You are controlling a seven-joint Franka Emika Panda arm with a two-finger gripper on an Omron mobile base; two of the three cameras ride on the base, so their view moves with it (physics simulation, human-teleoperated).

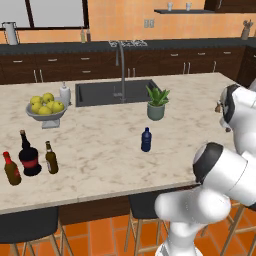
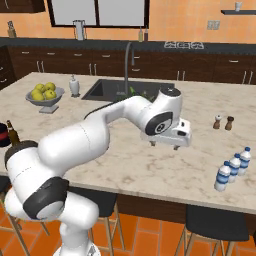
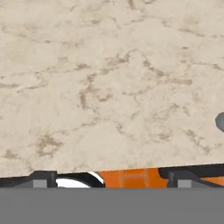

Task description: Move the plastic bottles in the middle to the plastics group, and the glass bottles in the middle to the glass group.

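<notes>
The blue bottle (image 1: 146,139) stands upright at mid-frame of the left base view, alone on the marble counter (image 1: 100,145), below and just left of the potted plant (image 1: 156,103). At the left edge of that view the black bottle (image 1: 29,154) with the red label stands between the red-capped bottle (image 1: 11,169) and the olive bottle (image 1: 51,157); all three are upright and close together, and the olive bottle stands just beside the black one.

In the right base view three white bottles (image 2: 233,168) with blue caps stand in a tight row at the lower right of the counter. The salt and pepper shakers (image 2: 223,122) stand above them, close together.

The gripper (image 2: 164,144) hangs at centre frame of the right base view, above bare counter, pointing down. Its fingers are spread wide and grasp nothing; in the hand view the two tips (image 3: 40,179) sit far apart at the bottom corners, with plain marble ahead. A small grey shape (image 3: 220,121) at the right edge of that view is cut off, possibly a bottle cap.

The fruit bowl (image 1: 46,109) sits at upper left, beside the sink (image 1: 117,91).
</notes>
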